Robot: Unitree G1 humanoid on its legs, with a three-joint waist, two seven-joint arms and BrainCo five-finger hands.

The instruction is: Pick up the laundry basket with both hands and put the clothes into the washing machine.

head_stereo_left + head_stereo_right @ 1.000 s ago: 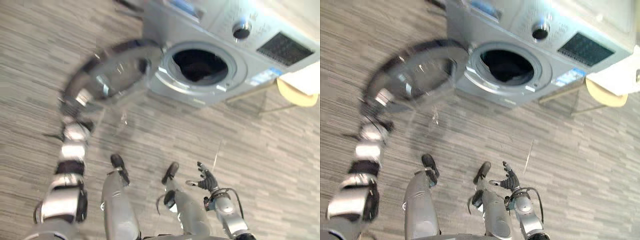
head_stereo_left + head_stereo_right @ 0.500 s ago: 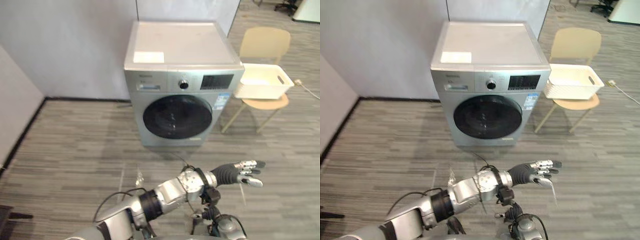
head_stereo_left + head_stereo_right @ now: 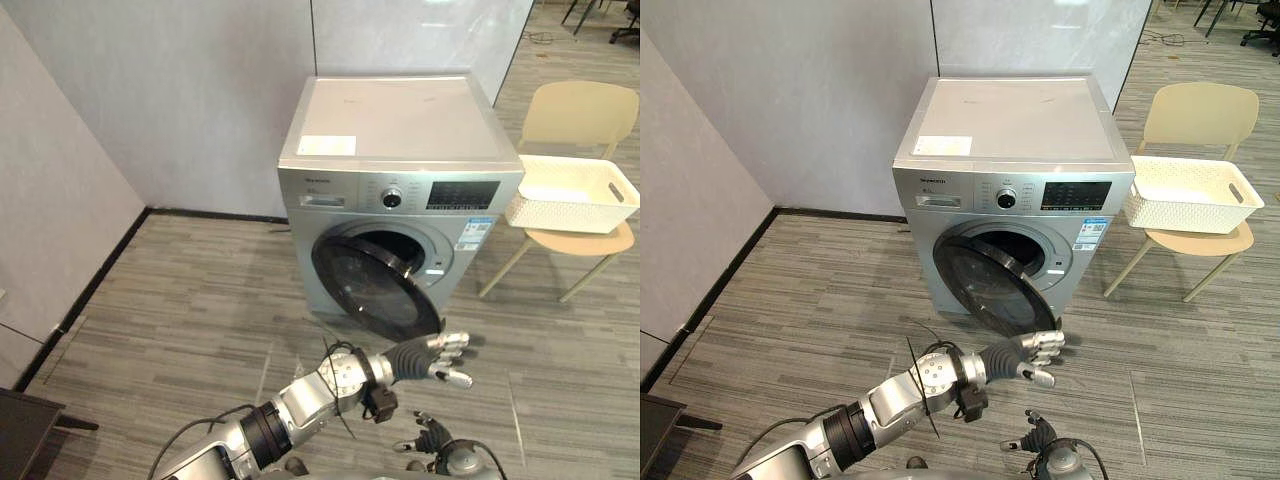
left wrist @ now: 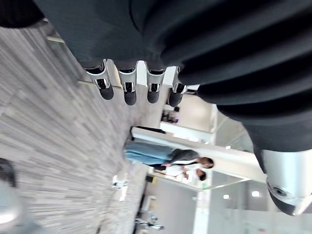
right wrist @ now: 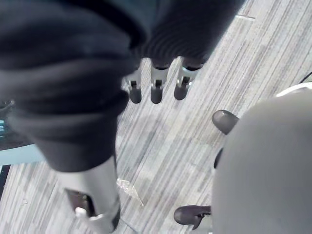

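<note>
A white laundry basket (image 3: 570, 195) sits on the seat of a beige chair (image 3: 582, 108) to the right of the silver washing machine (image 3: 400, 120). What lies inside the basket cannot be made out. The machine's round glass door (image 3: 372, 290) stands partly open, swung out toward me. My left hand (image 3: 432, 357) is stretched forward over the floor just in front of that door, open, its fingers (image 4: 129, 90) straight and holding nothing. Low down near my body, my right hand (image 3: 432, 437) hangs open with relaxed fingers (image 5: 156, 87) above the floor.
Grey wood-pattern floor (image 3: 180, 300) spreads in front of the machine. Grey walls (image 3: 150, 90) close off the back and the left. A dark object (image 3: 20, 435) sits at the lower left. People (image 4: 168, 160) stand far off in the left wrist view.
The whole view has shifted as the camera moved. The washer door, which looked shut half a second ago, now stands partly open. My left hand is stretched out before the machine.
</note>
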